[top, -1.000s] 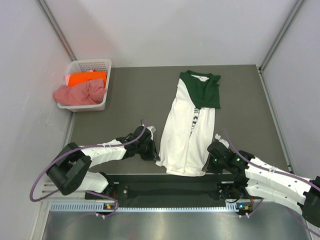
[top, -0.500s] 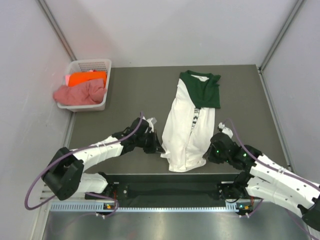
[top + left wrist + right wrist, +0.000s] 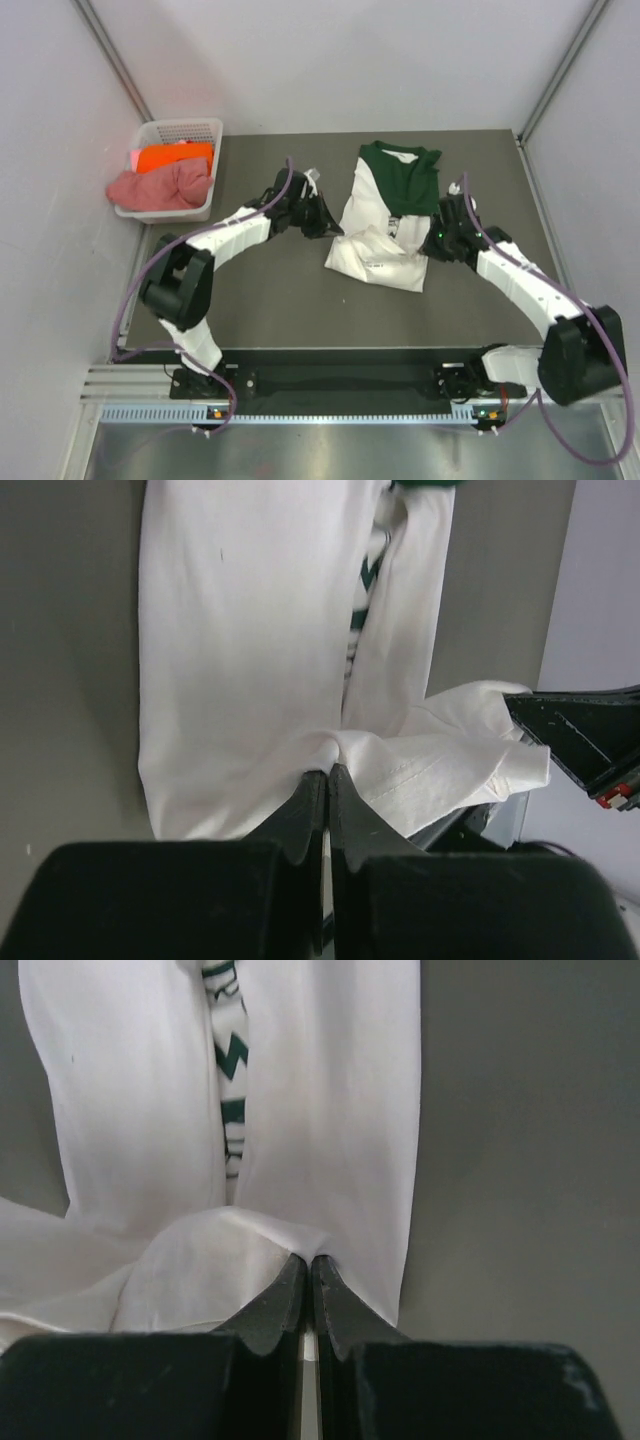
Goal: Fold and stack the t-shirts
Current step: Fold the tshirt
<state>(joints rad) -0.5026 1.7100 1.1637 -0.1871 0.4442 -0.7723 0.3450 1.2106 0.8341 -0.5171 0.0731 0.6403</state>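
Top view: shows the left arm (image 3: 232,228) reaching from its base up the left side of the desk (image 3: 270,300) and bending inward, and the right arm (image 3: 515,283) mirrored on the right side. Places the left hand (image 3: 330,228) and the right hand (image 3: 432,238) at opposite edges of the white t-shirt (image 3: 385,250), about mid-desk, both pointing inward at the cloth.

Wrist views: show the left hand (image 3: 327,773) with fingers pressed together on a pinch of white hem, and the right hand (image 3: 308,1258) clamped in the same way on the other hem corner, with no gap between the fingers.

White t-shirt: lies right of the desk's centre, dark green collar end flat toward the far edge. Has the lower part doubled back over the body, the hem forming a loose, wrinkled band between the two hands. Carries a strip of green zigzag print between two white panels folded lengthwise.

Far left corner: holds a white lattice basket (image 3: 196,128) with an orange t-shirt (image 3: 172,157) and a pink t-shirt (image 3: 160,187) draped over its near rim.

Compared with one second earlier: lay then at full length, hem at the near edge, both hands low at the hem corners. Now has the hem lifted and carried toward the collar, both arms extended away from their bases. Basket contents unchanged.
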